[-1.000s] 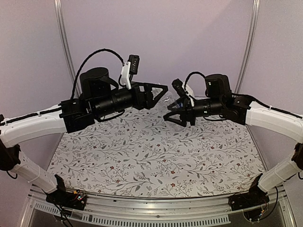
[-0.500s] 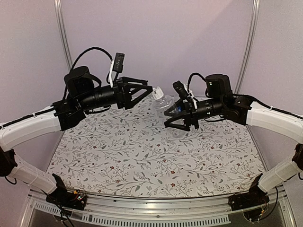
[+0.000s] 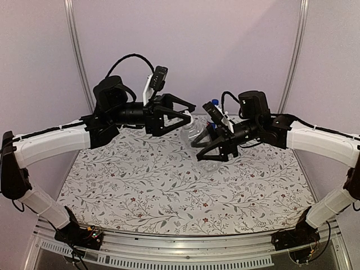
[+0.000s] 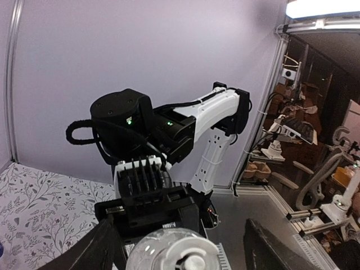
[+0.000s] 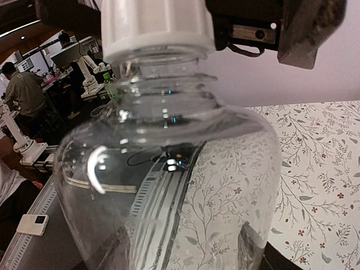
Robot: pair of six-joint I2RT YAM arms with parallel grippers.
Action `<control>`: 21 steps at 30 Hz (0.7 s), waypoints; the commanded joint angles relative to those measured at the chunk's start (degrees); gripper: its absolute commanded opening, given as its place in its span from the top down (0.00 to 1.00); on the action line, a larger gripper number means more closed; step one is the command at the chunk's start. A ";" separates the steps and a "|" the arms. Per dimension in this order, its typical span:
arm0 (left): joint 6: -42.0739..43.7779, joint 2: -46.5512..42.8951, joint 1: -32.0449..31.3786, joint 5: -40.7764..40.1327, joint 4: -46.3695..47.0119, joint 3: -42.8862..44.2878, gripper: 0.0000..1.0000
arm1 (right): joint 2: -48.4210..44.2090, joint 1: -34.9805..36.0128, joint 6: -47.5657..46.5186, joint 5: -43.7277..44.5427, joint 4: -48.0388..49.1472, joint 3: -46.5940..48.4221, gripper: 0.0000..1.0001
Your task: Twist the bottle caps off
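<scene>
My right gripper [image 3: 207,151] is shut on the plain clear bottle [image 3: 200,136] and holds it tilted above the table, neck toward the left arm. In the right wrist view the bottle [image 5: 169,169] fills the frame, with its white cap [image 5: 157,28] at the top and my fingers [image 5: 254,247] on its sides. My left gripper [image 3: 190,116] is open, its jaws spread either side of the cap [image 4: 191,261] without touching it. A spot of blue [image 3: 214,103] shows behind the right wrist. The Pepsi bottle is otherwise hidden.
The floral tablecloth [image 3: 169,185] covers the table below both arms. Purple walls with metal corner posts [image 3: 79,56] close in the back and sides. Both arms hang over the far middle of the table.
My left gripper has moved right and closed in on the bottle's neck, so the cap now sits between its open jaws. My right gripper has shifted slightly toward the front of the table with the bottle.
</scene>
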 commanded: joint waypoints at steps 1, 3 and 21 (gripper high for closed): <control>-1.34 2.88 0.26 6.11 4.50 3.06 0.24 | 0.94 -0.22 1.06 -4.14 2.22 1.45 0.38; -1.54 3.52 -0.02 7.04 5.24 3.18 0.27 | 0.85 -0.20 1.03 -4.33 2.40 1.38 0.38; -1.08 3.82 -0.37 6.74 5.57 2.45 0.59 | 0.93 -0.22 1.39 -2.94 2.17 0.86 0.38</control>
